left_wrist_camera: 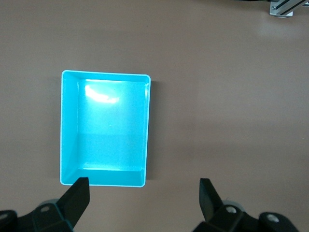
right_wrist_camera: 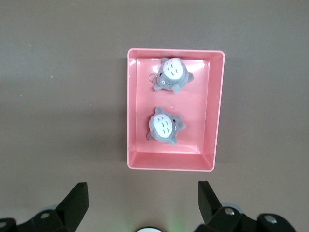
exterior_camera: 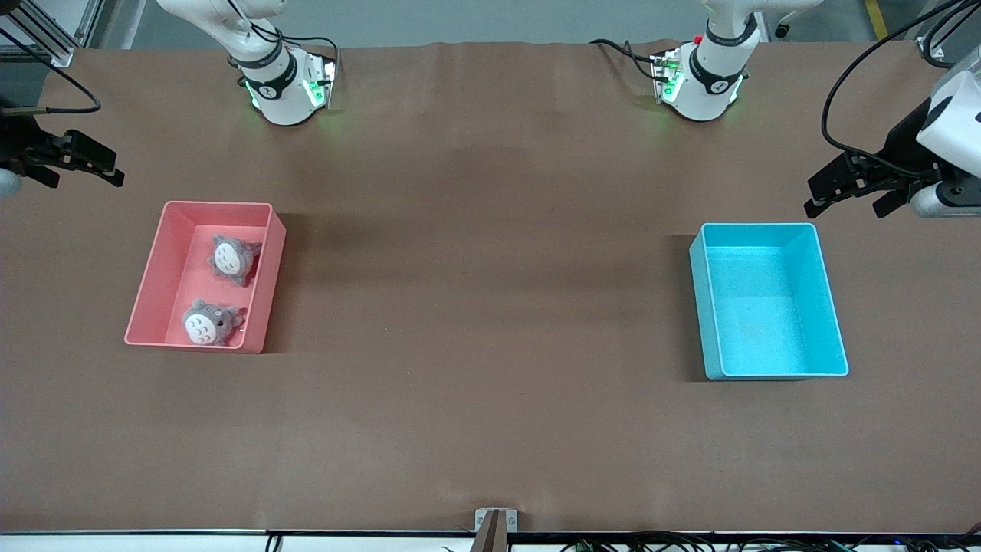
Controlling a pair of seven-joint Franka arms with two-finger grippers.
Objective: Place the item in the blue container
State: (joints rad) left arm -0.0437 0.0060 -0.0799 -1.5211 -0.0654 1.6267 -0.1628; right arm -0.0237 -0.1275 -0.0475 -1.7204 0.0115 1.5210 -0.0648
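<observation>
The blue container (exterior_camera: pixel 766 314) (left_wrist_camera: pixel 111 140), a cyan bin with a pale rim, stands empty toward the left arm's end of the table. Two grey-and-white plush toys (exterior_camera: pixel 232 259) (exterior_camera: pixel 207 323) lie in a pink bin (exterior_camera: pixel 172 284) toward the right arm's end. In the right wrist view they show as one toy (right_wrist_camera: pixel 172 74) and another (right_wrist_camera: pixel 165 125). My left gripper (exterior_camera: pixel 847 201) (left_wrist_camera: pixel 143 182) hangs open and empty over the table beside the blue container. Over the table beside the pink bin (right_wrist_camera: pixel 200 121), my right gripper (exterior_camera: pixel 88 182) (right_wrist_camera: pixel 142 186) is open and holds nothing.
A brown mat (exterior_camera: pixel 490 322) covers the table between the two bins. The arm bases (exterior_camera: pixel 287 84) (exterior_camera: pixel 701 80) stand along the table's edge farthest from the front camera. A small bracket (exterior_camera: pixel 495 521) sits at the nearest edge.
</observation>
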